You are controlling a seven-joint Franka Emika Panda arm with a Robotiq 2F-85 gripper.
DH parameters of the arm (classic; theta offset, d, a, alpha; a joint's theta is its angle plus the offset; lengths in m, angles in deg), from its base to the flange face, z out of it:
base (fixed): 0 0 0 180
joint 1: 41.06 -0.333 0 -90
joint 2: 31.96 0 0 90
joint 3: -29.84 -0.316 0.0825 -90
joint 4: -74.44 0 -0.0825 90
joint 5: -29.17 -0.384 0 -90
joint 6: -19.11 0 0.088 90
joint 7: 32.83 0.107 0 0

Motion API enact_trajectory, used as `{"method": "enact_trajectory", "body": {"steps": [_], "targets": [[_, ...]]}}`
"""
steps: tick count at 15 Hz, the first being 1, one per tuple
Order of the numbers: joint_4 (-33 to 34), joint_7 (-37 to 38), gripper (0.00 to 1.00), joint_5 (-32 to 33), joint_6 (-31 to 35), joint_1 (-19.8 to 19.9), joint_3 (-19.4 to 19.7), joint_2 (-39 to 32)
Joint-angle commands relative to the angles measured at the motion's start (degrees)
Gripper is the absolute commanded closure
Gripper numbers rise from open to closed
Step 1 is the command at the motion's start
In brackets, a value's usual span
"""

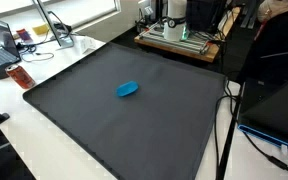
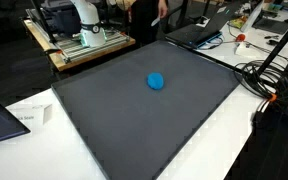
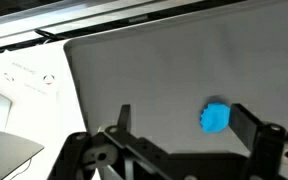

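Hand (image 3: 179, 118): fingers apart, nothing held, hanging over the dark mat (image 3: 134, 70). Blue object (image 3: 215, 117) lies on the mat, close by one finger in the wrist view. In both exterior views it sits near mat centre. White worktop (image 1: 44, 140) surrounds the mat.

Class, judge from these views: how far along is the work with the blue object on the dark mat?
Done: nothing shows yet; the blue object lies untouched on the dark mat. In hand: the tool hangs open above the mat, the object showing between its fingers in the wrist view. Left, probably: descend, close, lift.
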Motion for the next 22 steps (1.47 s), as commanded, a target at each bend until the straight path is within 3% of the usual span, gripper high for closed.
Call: {"method": "enact_trajectory", "body": {"steps": [1, 6, 16, 22], "targets": [[0.1, 0.2, 0.0, 0.2, -0.1, -0.8, 0.7, 0.0], [0.1, 0.2, 0.0, 0.2, -0.1, -0.8, 0.7, 0.0], [3.5, -11.2, 0.0, -16.6, -26.7, -5.8, 1.8, 1.0], [9.8, -21.4, 0.46, -22.3, -40.7, -6.5, 4.0, -1.3]]}}
